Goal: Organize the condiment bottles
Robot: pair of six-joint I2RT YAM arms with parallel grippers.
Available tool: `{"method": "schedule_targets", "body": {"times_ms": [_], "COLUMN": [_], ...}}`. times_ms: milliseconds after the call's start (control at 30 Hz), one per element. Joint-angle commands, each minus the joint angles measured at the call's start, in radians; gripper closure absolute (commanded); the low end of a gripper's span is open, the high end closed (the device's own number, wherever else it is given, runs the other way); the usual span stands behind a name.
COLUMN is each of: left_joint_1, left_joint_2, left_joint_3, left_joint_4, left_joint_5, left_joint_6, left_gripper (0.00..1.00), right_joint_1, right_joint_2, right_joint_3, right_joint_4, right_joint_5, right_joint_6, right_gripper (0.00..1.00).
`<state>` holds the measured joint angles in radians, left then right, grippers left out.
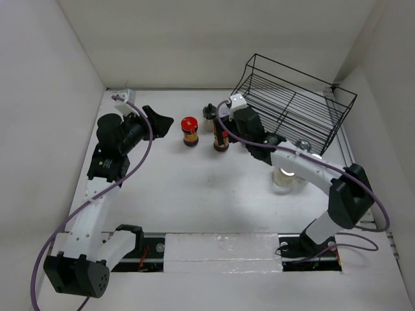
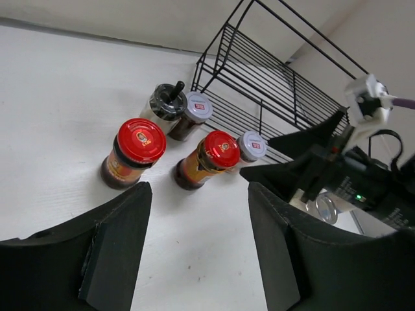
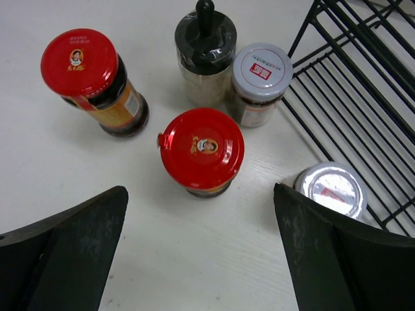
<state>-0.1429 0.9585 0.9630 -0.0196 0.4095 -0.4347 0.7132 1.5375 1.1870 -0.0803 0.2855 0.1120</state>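
right gripper: jaws spread wide, nothing held, poised over the near red jar. judged to be lining up for a grasp at the cap, the opening being wider than the lid.

left gripper: also open and empty. it sits toward the far left corner, facing the jars and well apart from them. judged to be standing by, out of the right arm's way.

jars stand upright near the middle of the far edge:
- far red jar, left of the first.
- black-top jar and grey-lid jar, side by side behind.
- silver-lid jar, just beside the rack in the far right corner.
- pale jar, under the right forearm toward the right edge.

all visible jars stand outside the rack, so the task is judged to be at an early stage.
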Motion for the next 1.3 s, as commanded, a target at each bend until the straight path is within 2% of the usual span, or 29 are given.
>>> {"method": "schedule_targets", "body": {"times_ms": [0, 167, 400, 467, 567, 600, 633, 667, 800, 900, 1033, 1267], "left_joint_1": [-0.001, -0.001, -0.001, -0.001, -0.001, -0.001, -0.001, -0.001, -0.001, -0.001, -0.001, -0.001], "left_joint_2": [-0.02, -0.001, -0.001, -0.001, 0.008, 0.008, 0.008, 0.008, 0.008, 0.017, 0.017, 0.008], "left_joint_3": [0.002, 0.002, 0.002, 0.002, -0.007, -0.007, -0.007, -0.007, -0.007, 0.002, 0.002, 0.002], "left_joint_4": [0.041, 0.041, 0.041, 0.041, 0.052, 0.052, 0.061, 0.061, 0.061, 0.061, 0.052, 0.052], "left_joint_5": [0.003, 0.003, 0.003, 0.003, 0.023, 0.023, 0.023, 0.023, 0.023, 0.032, 0.023, 0.023], "left_joint_6": [0.001, 0.001, 0.001, 0.001, -0.009, -0.009, -0.009, -0.009, -0.009, -0.009, 0.001, 0.001], "left_gripper": [0.42, 0.39, 0.39, 0.39, 0.39, 0.39, 0.39, 0.39, 0.39, 0.41, 0.41, 0.41], "right_joint_1": [-0.023, -0.055, -0.055, -0.055, -0.055, -0.055, -0.055, -0.041, 0.017, 0.026, -0.095, -0.242], "right_joint_2": [0.068, 0.2, 0.271, 0.28, 0.3, 0.3, 0.3, 0.282, 0.161, 0.046, -0.004, 0.09], "right_joint_3": [0.092, 0.183, 0.21, 0.21, 0.21, 0.21, 0.21, 0.21, 0.2, 0.25, 0.368, 0.698], "right_joint_4": [-0.01, -0.01, -0.019, -0.019, -0.001, 0.013, 0.034, 0.034, 0.043, 0.053, 0.085, 0.085], "right_joint_5": [-0.06, -0.108, -0.109, -0.071, -0.06, -0.051, -0.051, -0.039, 0.021, -0.023, -0.199, -0.27], "right_joint_6": [-0.015, -0.006, 0.003, 0.003, 0.003, 0.003, 0.003, 0.003, -0.057, -0.077, -0.077, -0.087], "right_gripper": [0.0, 0.0, 0.02, 0.11, 0.35, 0.38, 0.49, 0.52, 0.56, 0.56, 0.56, 0.57]}}
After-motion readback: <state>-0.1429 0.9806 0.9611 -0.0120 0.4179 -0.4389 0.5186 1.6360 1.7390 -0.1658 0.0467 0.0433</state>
